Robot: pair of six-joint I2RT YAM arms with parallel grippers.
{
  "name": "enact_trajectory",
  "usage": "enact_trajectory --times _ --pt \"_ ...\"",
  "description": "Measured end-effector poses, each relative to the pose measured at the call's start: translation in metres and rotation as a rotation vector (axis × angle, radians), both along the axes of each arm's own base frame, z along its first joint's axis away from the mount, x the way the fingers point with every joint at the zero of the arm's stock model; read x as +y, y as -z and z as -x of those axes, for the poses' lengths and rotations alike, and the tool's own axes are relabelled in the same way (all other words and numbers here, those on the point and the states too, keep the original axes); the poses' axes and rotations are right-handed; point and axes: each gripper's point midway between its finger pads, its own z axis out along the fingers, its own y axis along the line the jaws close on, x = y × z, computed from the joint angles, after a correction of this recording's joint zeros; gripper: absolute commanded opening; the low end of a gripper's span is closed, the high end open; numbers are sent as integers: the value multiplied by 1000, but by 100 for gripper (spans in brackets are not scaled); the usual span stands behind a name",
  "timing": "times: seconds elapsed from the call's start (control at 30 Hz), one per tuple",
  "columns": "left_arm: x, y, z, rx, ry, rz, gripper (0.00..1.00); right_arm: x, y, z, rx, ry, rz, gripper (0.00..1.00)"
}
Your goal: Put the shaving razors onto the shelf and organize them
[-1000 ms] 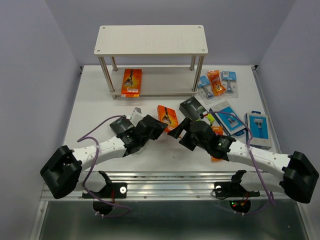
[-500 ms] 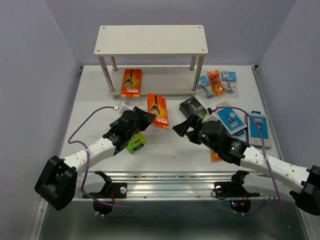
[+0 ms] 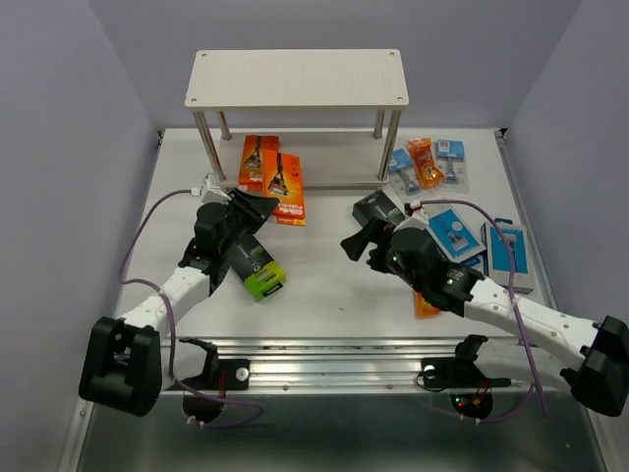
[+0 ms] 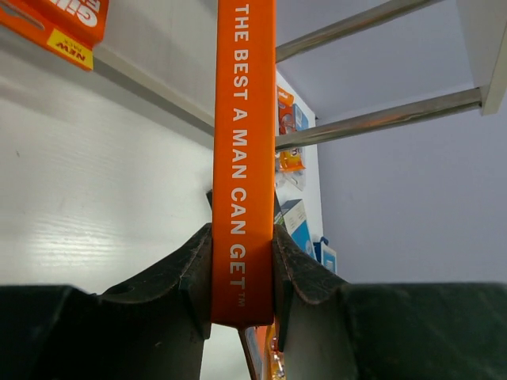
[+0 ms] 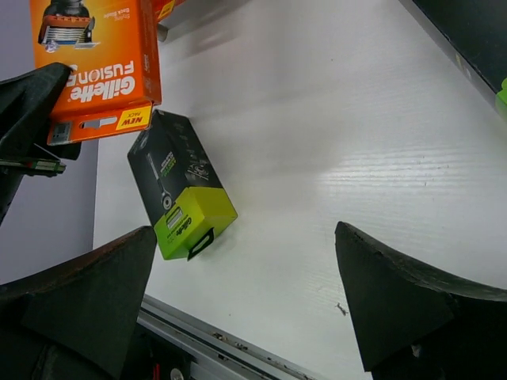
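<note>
Two flat orange cardboard packs sit close together at the shelf (image 3: 295, 77), a rack of pale wood-grain boards on shiny round metal posts at the desk's (image 3: 324, 295) far edge. One orange pack (image 3: 257, 157) lies on the lower board. The held orange pack (image 3: 285, 187) hangs just beside it over that board's front edge, its thin glossy spine pinched between the dark curved fingers of the left gripper (image 4: 242, 261). A black-and-lime box (image 3: 254, 268), rectangular and sharp-cornered, lies on the white grained desk toward its near-left corner. The right gripper (image 5: 245, 269) hovers at mid-desk, jaws spread wide with nothing between them, near a black box (image 3: 378, 209). Blue boxes (image 3: 452, 231) and small blister cards (image 3: 428, 162) lie scattered along the right edge.

A second ago the held orange pack was at mid-desk with both grippers crowded around it. It has since travelled to the shelf, the black-and-lime box has emerged from under the left arm, and the right gripper has opened wider.
</note>
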Motion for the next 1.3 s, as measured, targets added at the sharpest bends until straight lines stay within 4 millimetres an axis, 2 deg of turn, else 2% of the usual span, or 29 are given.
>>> enact_trajectory --times 0.27,0.47,0.87,1.1,1.3 --pt "20 11 -23 -35 47 -60 0 3 -2 -14 -4 3 33 100" --pt "24 -3 -45 -106 70 -110 0 1 8 -19 21 4 55 100" --pt "34 -10 -85 -155 58 -203 0 -11 8 -30 18 42 65 100" --pt "36 -7 -103 -156 50 -225 0 -19 9 -37 20 65 65 100" --pt "37 3 -114 -146 48 -254 0 -25 9 -41 22 78 66 100"
